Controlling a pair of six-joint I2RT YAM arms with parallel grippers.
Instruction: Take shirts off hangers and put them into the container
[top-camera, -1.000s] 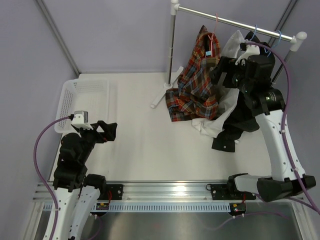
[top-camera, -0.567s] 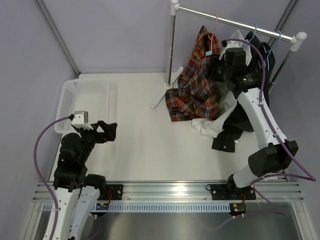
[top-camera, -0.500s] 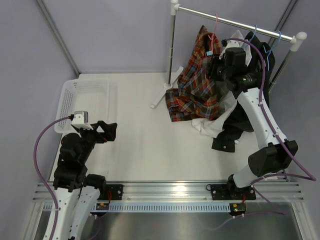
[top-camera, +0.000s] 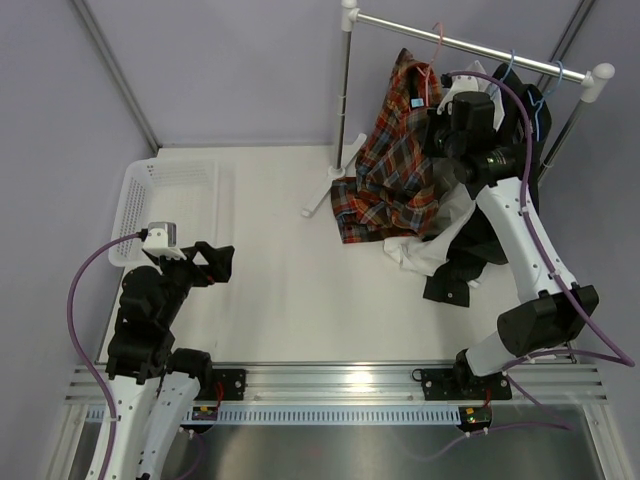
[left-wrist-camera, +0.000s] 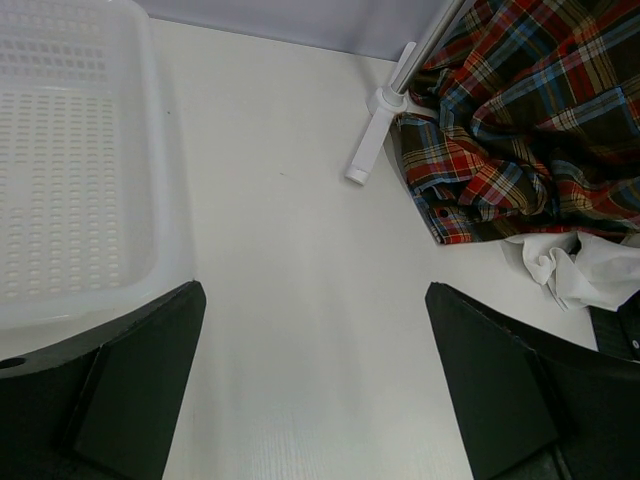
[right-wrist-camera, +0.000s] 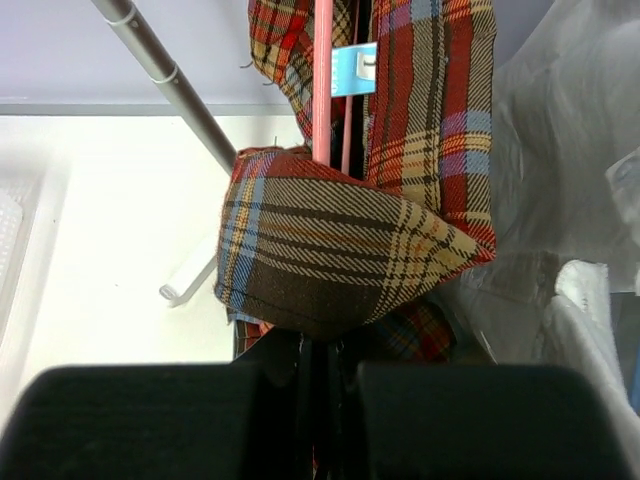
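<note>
The plaid shirt (top-camera: 390, 175) hangs from the pink-red hanger (right-wrist-camera: 322, 80) near the middle of the chrome rail (top-camera: 480, 45), and its lower half spreads over the table (top-camera: 300, 280) below the rail. The right tool (right-wrist-camera: 325, 375) is pressed narrow on a bunched fold of this shirt just under the hanger's wires, below the rail. Towards the rail's right end, the white shirt (top-camera: 440, 235) and the black shirt (top-camera: 470, 260) droop from the light blue hangers (top-camera: 537, 103), with their hems lying on the table beneath the rail; the right arm hides much of them. The white lattice basket (top-camera: 135, 215) lies well apart from the rail, off past its left post, and nothing shows in it. The left tool (top-camera: 215, 262) hovers well short of the rail, just beside the basket's near corner, its fingers spread wide and holding nothing.
</note>
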